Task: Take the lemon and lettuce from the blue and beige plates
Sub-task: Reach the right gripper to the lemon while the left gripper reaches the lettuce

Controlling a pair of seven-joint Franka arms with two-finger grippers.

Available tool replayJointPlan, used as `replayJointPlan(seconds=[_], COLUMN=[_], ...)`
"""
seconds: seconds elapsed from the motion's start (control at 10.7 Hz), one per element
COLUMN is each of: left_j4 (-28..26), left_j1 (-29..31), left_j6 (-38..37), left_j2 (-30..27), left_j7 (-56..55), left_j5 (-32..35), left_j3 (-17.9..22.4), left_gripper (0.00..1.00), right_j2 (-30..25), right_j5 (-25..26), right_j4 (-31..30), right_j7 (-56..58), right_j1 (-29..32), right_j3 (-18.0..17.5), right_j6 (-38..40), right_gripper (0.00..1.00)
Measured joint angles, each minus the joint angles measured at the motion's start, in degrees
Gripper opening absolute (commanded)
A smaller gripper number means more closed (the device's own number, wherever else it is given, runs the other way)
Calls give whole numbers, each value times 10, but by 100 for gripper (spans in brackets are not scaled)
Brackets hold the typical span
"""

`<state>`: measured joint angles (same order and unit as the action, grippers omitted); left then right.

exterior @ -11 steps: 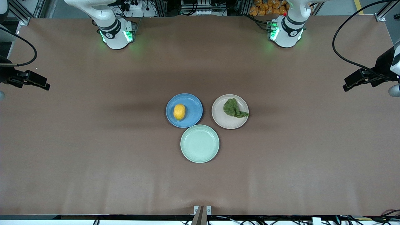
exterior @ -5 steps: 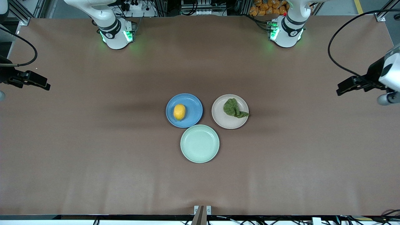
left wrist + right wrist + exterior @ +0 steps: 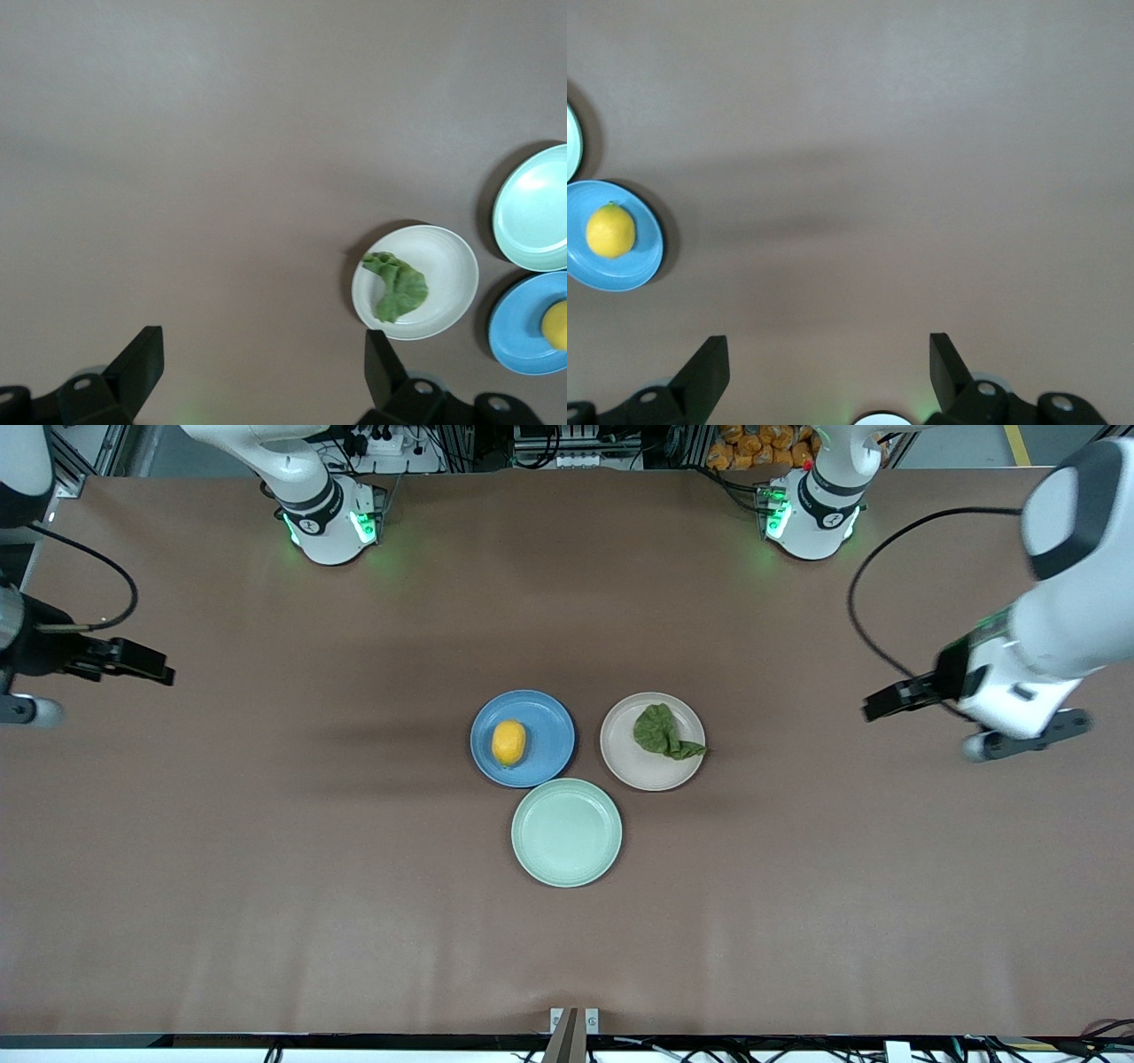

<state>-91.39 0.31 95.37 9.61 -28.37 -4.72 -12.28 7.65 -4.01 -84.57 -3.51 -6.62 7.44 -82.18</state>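
Brown table [image 3: 266, 850]: three plates, one lemon [image 3: 508, 742], one lettuce [image 3: 663, 732].

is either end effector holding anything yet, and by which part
Nothing is held. The left end effector and right end effector are both open over bare table; lemon and lettuce lie on their plates.

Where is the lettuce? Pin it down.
The lettuce lies on the beige plate, its tail over the rim toward the left arm's end, beside the blue plate.
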Motion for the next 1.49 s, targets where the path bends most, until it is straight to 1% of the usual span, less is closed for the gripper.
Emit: replayJointPlan(seconds=[0.28, 0.47, 0.65, 0.75, 0.93, 1.12, 1.31, 1.49], left_j4=[-13, -45, -76, -83, -86, -87, -87, -87], left_j1=[-44, -85, -129, -145, -165, -182, -197, -209], left_j6=[21, 75, 130, 151, 185, 225, 260, 287], left_j2=[39, 62, 92, 112, 156, 199, 234, 260], left_j7=[-92, -179, -255, -284, -332, -375, -409, -433], left_j5=[0, 1, 2, 2, 2, 12, 32, 49], left_j3=[-11, -12, -13, -13, -12, -12, -12, -12], left_gripper=[100, 100, 100, 100, 100, 100, 100, 100], right_j2=[24, 64, 112, 136, 178, 208, 225, 236], right_j5=[-12, -16, -29, -38, -46, -57, -69, -75], right_j4=[-1, -2, -3, -3, -3, -2, -7, -35], right_j7=[-1, -7, -49, -79, -139, -179, -224, -265], right_j1=[-42, -80, -119, -141, -185, -215, -237, -264], right_j3=[-1, -1, -2, -2, -2, -2, -2, -2], right_j6=[-11, -60, -107, -126, -160, -188, -231, -291], right_gripper=[100, 100, 100, 100, 100, 100, 100, 100])
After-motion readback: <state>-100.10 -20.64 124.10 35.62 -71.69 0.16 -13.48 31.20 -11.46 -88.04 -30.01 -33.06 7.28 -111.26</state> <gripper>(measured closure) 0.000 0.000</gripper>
